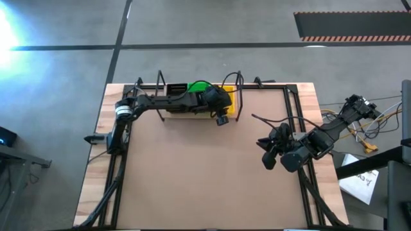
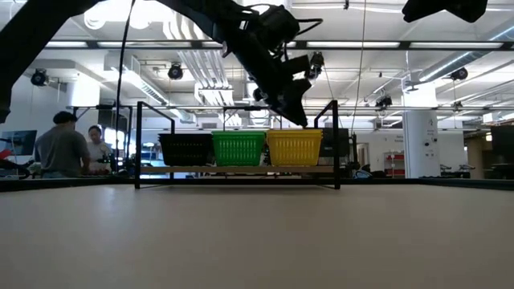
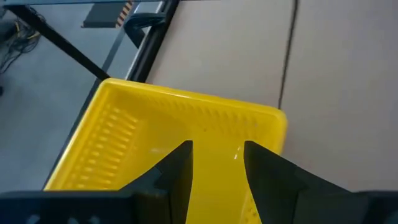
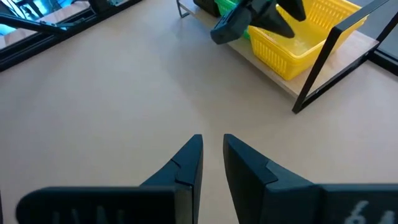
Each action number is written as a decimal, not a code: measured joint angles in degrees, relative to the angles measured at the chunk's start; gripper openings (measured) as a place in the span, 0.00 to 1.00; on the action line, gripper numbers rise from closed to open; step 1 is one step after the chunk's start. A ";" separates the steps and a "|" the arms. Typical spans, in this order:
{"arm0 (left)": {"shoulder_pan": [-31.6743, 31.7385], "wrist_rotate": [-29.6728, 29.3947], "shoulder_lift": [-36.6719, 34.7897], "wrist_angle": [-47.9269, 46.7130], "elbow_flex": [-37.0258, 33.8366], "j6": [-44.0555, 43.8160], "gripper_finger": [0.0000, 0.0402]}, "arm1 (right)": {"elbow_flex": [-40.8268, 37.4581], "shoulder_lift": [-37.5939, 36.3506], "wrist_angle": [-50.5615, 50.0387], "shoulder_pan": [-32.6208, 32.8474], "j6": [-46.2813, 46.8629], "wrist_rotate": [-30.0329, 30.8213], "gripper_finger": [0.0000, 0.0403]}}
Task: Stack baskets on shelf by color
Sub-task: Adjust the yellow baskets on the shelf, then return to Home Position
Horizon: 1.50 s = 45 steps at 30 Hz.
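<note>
Left gripper [image 3: 216,163] parted, over yellow basket [image 3: 149,134]

From my feed it's a big open workshop: grey concrete floor [image 1: 212,25] with dark lines, a hazard-striped mat [image 1: 352,25], white ceiling with ducts [image 2: 201,72] and strip lights. Two people [image 2: 74,148] sit at the back left, and a white column [image 2: 418,140] stands right.

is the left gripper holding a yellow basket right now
No: in the left wrist view the left gripper hangs open and empty above the yellow basket, which sits on the shelf.
</note>
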 joint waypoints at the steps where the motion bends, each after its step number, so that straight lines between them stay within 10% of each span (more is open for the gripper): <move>1: 0.02 -0.05 -0.04 -0.11 0.03 0.00 0.32 | 0.00 0.00 0.06 0.00 0.00 0.00 0.14; 9: -1.93 10.41 -3.41 -4.09 0.56 5.12 0.27 | 0.00 0.02 0.29 0.00 0.69 0.00 0.14; 22: -2.48 -4.05 -1.46 6.71 -7.32 13.67 0.20 | 0.00 0.00 0.23 0.00 -0.17 0.00 0.14; 34: -5.70 -5.15 -9.44 6.38 -5.84 11.30 0.20 | 0.00 -0.72 -0.91 -0.54 -0.58 -0.04 0.14; 45: -7.59 -5.05 -26.03 5.36 -10.65 -10.53 0.20 | -10.49 -24.58 2.10 -1.31 -16.87 -1.52 0.02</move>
